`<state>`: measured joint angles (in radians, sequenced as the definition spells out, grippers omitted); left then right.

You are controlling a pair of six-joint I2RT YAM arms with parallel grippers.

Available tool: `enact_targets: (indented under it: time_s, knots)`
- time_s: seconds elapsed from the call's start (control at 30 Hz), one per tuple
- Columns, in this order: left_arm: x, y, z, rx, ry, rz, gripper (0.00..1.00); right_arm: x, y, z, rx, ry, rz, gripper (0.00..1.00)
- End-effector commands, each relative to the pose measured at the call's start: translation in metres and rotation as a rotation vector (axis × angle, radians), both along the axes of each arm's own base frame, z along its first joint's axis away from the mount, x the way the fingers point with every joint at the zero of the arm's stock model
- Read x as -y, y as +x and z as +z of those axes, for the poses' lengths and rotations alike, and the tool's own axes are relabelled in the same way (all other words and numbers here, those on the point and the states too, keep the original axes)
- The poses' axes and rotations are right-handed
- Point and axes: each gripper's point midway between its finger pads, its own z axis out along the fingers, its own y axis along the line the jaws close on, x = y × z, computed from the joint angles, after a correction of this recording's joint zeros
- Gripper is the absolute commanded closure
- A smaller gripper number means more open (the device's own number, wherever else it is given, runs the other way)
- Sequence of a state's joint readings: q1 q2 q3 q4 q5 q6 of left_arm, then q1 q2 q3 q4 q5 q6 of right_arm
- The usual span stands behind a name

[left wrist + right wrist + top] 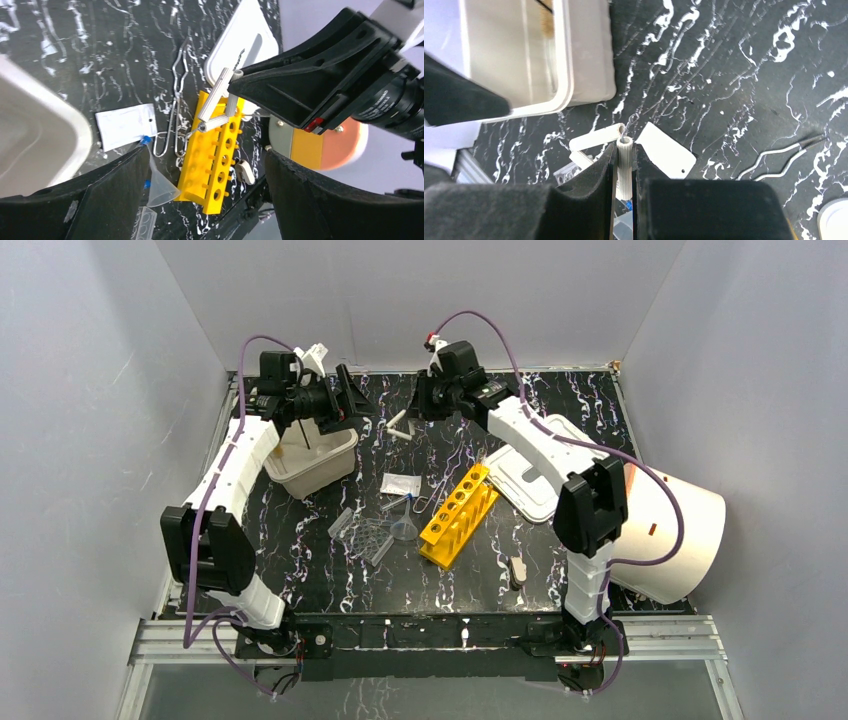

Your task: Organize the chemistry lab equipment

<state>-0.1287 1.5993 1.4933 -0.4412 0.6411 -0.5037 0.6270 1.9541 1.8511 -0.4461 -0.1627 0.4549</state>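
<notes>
Black marbled table (330,585) carries yellow rack (458,514), funnel (403,530), bin (335,468).

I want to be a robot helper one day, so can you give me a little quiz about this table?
1. True or false: the yellow six-hole plastic rack stands inside the beige rectangular plastic bin.
2. What does the right pincer grip? A a clear plastic funnel, B a white ridged jointed stick, C thin metal tongs.
3. Fill in: the jaws of the left pincer are ____.
Key: 1 false; 2 B; 3 open.
</notes>
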Motion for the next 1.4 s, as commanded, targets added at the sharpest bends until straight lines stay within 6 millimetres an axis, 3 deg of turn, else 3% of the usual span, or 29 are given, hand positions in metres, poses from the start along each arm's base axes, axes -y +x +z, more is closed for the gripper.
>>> enact_targets:
  time_s: [0.0,0.33,0.5,0.57,0.6,0.67,0.73,0.77,0.83,1.1,1.37]
  knots:
    - [0.028,-0.010,0.015,-0.002,-0.128,-0.122,0.22,-0.014,-0.012,0.078,0.209,0.173,0.165,0.90]
    - [0.045,-0.028,0.015,-0.055,-0.194,-0.222,0.52,-0.026,-0.039,0.100,0.241,0.292,0.332,0.90]
    - [0.047,-0.034,0.020,-0.045,-0.212,-0.251,0.91,-0.029,-0.043,0.097,0.224,0.307,0.354,0.90]
    - [0.047,-0.035,0.019,-0.039,-0.208,-0.255,1.00,-0.030,-0.043,0.098,0.220,0.315,0.359,0.87]
    - [0.047,-0.034,0.020,-0.032,-0.203,-0.253,1.00,-0.029,-0.042,0.098,0.219,0.315,0.354,0.82]
    - [0.038,-0.027,0.021,0.006,-0.133,-0.208,1.00,-0.027,-0.039,0.096,0.207,0.299,0.324,0.59]
    - [0.014,-0.015,0.013,0.015,-0.010,-0.102,1.00,-0.021,-0.034,0.100,0.212,0.291,0.292,0.38]
    - [-0.003,-0.009,0.013,0.022,0.022,-0.044,1.00,-0.016,-0.031,0.104,0.217,0.293,0.276,0.34]
    - [-0.034,-0.002,0.017,0.039,0.060,0.038,1.00,-0.009,-0.025,0.114,0.230,0.305,0.248,0.32]
    - [-0.106,0.007,0.012,0.019,0.134,0.251,1.00,-0.003,-0.016,0.110,0.204,0.292,0.210,0.31]
    - [-0.127,0.015,-0.023,-0.058,0.201,0.329,1.00,-0.002,-0.013,0.092,0.160,0.269,0.188,0.31]
